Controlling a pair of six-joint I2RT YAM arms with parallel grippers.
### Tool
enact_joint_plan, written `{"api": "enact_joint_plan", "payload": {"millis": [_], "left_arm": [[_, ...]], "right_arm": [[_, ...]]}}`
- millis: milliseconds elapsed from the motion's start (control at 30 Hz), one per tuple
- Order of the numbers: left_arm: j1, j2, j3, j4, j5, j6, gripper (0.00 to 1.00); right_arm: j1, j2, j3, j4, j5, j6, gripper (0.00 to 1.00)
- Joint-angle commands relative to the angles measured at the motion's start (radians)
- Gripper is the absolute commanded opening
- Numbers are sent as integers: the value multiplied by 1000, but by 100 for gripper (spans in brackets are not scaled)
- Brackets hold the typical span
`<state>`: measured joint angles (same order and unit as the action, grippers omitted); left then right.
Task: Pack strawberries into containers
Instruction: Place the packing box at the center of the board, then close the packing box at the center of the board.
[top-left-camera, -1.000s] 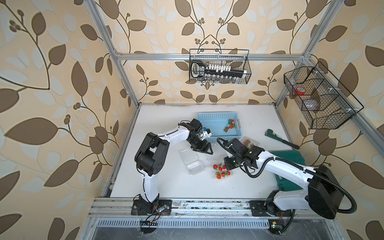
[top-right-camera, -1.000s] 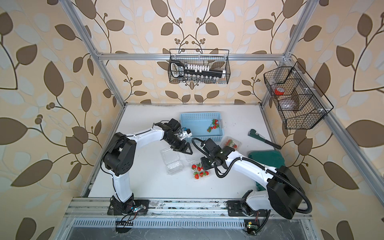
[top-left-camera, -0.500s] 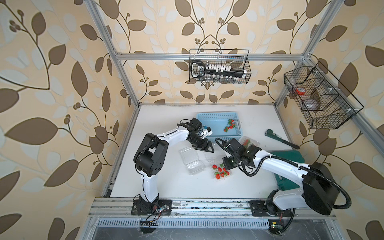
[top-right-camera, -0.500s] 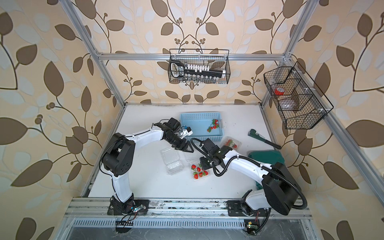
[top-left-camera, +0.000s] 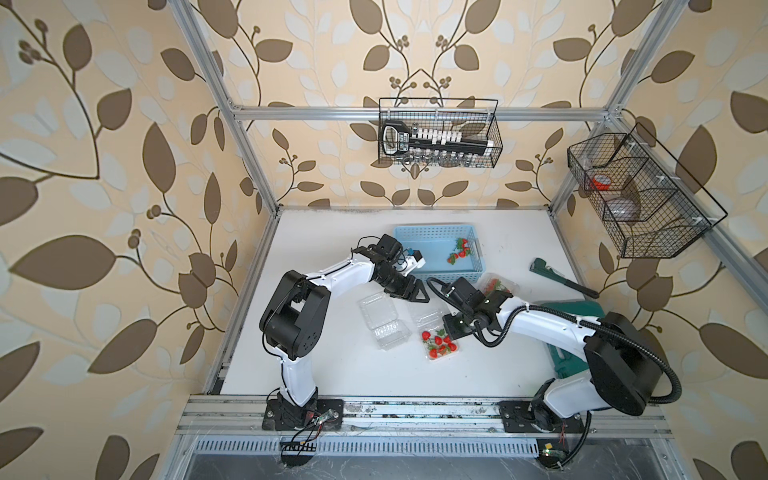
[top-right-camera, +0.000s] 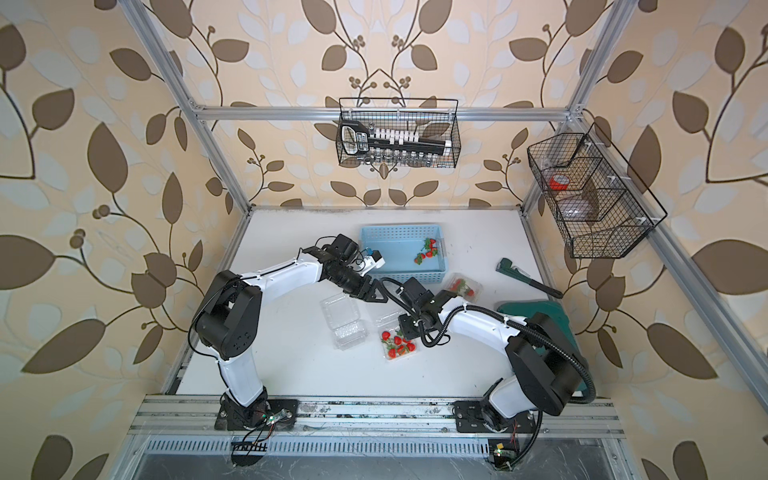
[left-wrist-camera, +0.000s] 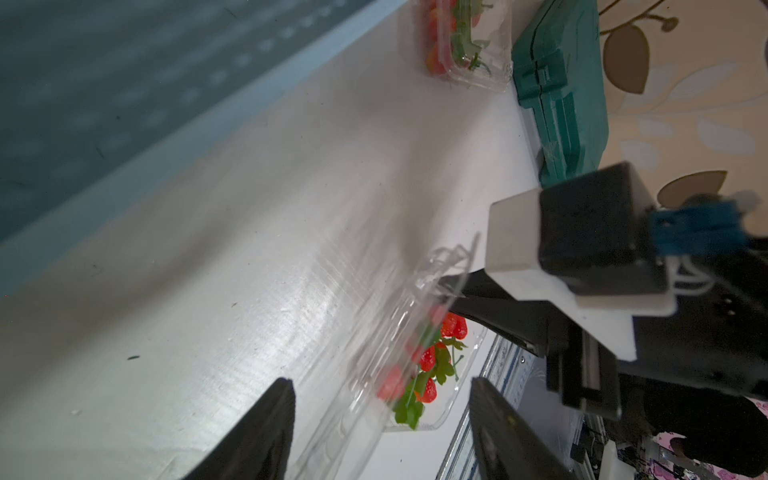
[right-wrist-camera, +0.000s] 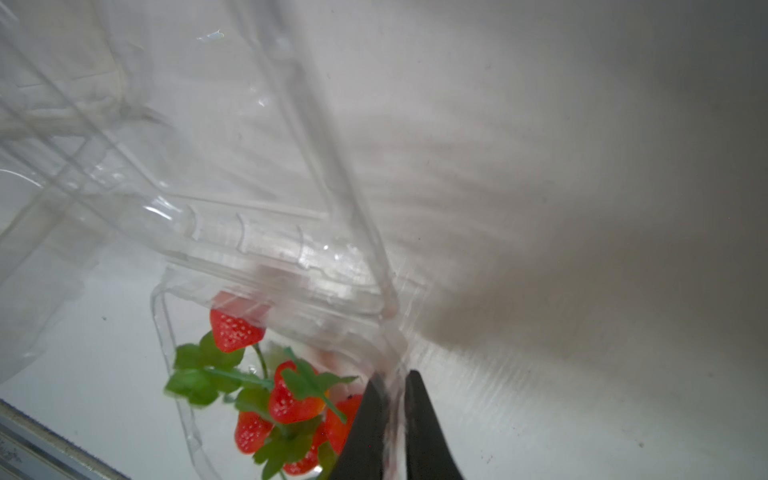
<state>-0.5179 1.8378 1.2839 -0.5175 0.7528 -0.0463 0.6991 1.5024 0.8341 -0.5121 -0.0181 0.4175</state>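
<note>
An open clear container (top-left-camera: 441, 347) (top-right-camera: 400, 348) holds several strawberries (right-wrist-camera: 291, 399) (left-wrist-camera: 428, 361). Its lid (right-wrist-camera: 291, 208) stands raised. My right gripper (right-wrist-camera: 395, 415) (top-left-camera: 445, 330) is shut on the lid's edge. My left gripper (left-wrist-camera: 384, 419) (top-left-camera: 415, 293) is open, its fingers wide apart on either side of that lid and not touching it. An empty open container (top-left-camera: 384, 322) (top-right-camera: 345, 323) lies just to the left. A closed container (top-left-camera: 498, 286) (left-wrist-camera: 457, 41) with berries sits behind the right arm. A few strawberries (top-left-camera: 459, 251) lie in the blue basket (top-left-camera: 432, 237).
A pipe wrench (top-left-camera: 565, 279) lies at the right of the table. A green case (top-left-camera: 575, 309) (left-wrist-camera: 561, 91) sits under the right arm. Wire baskets (top-left-camera: 438, 133) hang on the back and right walls.
The left gripper has risen slightly. The right gripper has come down a little at the lid's edge.
</note>
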Motion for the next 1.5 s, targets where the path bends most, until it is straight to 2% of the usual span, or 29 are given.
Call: {"api": "enact_joint_plan", "payload": {"millis": [0,133,233,333,700,1100,1467], "left_arm": [[-14,-59,-15,21,33,-4,68],[-26,-58,-21,27,37,-3,68],[-35,-60,-24,31,37,-6,68],[-41,-68,-27,33,36,-8,68],[-103,-151,-16,-40,-68,29,68],[-247,-206,-44,-44,-159,-21,68],[-419,-169,5,-87,-265,-34,67]], "right_arm": [[-5,25,17,27,14,-3,13],[-29,43,19,57,2,5,14],[-44,45,9,76,-8,18,23],[-63,18,-16,88,-23,34,27],[-203,-249,-135,45,-111,68,34],[-313,-381,-228,68,-216,125,35],[-439,-487,-269,68,-323,129,38]]}}
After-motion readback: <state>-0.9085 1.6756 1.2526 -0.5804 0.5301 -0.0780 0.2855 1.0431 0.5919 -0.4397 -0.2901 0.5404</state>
